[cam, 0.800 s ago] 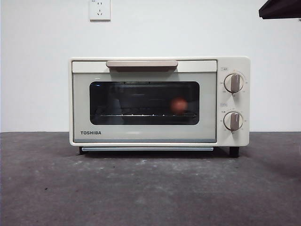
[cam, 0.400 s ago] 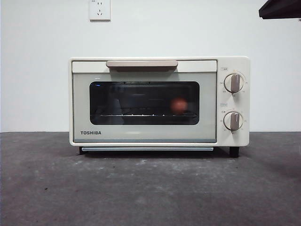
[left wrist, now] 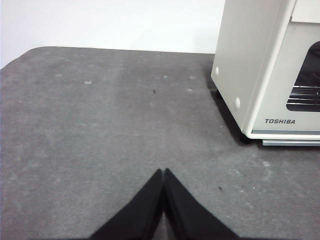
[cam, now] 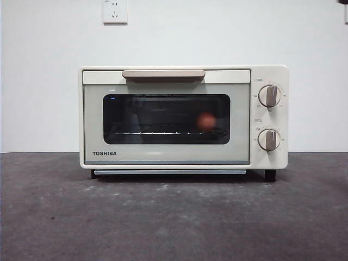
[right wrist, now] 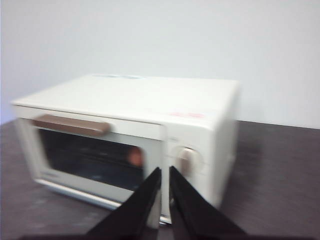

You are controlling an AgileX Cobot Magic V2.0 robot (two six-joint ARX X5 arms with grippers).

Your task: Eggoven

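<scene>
Both grippers, left [left wrist: 163,172] and right [right wrist: 164,172], are pinched closed and empty, since the egg [cam: 206,121] sits inside the closed toaster oven [cam: 184,117].

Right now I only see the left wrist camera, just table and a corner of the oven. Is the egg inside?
Observer: Yes, the egg sits on the rack behind the toaster oven's glass.
Operator: Is the door closed?
Observer: Yes, its handle is up against the top.
Operator: Where's the other claw?
Observer: The right claw hangs above the table, facing the oven's dial side, holding nothing.
</scene>
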